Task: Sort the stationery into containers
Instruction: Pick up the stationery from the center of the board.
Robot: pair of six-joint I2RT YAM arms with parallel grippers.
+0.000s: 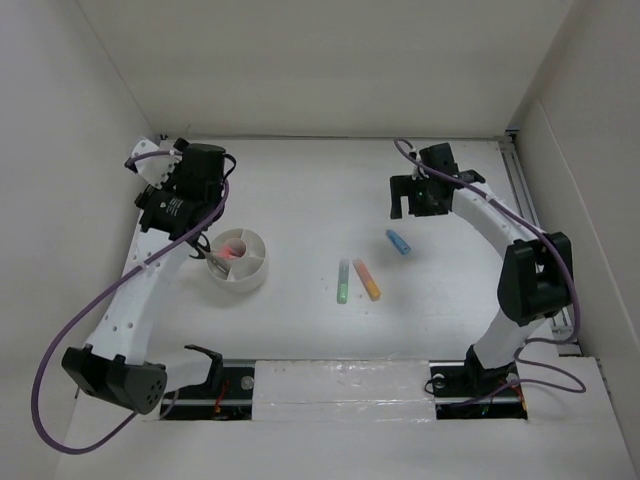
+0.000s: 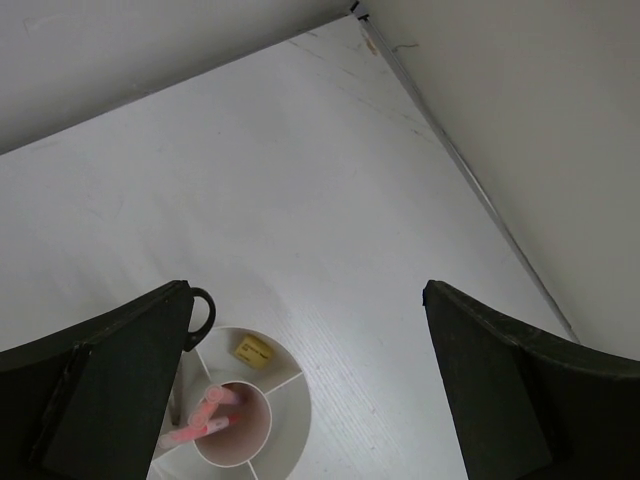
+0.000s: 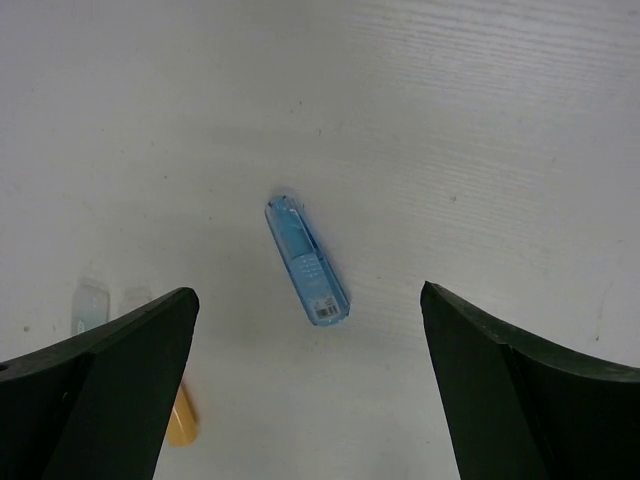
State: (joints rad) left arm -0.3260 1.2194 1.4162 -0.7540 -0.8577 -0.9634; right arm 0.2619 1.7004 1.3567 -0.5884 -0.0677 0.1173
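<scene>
Blue marker lies slightly askew on the counter, under the right gripper, its jaws wide apart and empty. Squaring the wrist across the marker's narrow width, then descending straight, looks wisest. The left gripper, jaws likewise apart, hovers above the white tub

A white counter with faint wood grain sits boxed in by plain white walls: a far wall, a left wall and a right wall. A grey strip runs along the counter's right edge. The light is soft and even, with only pale shadows.
</scene>
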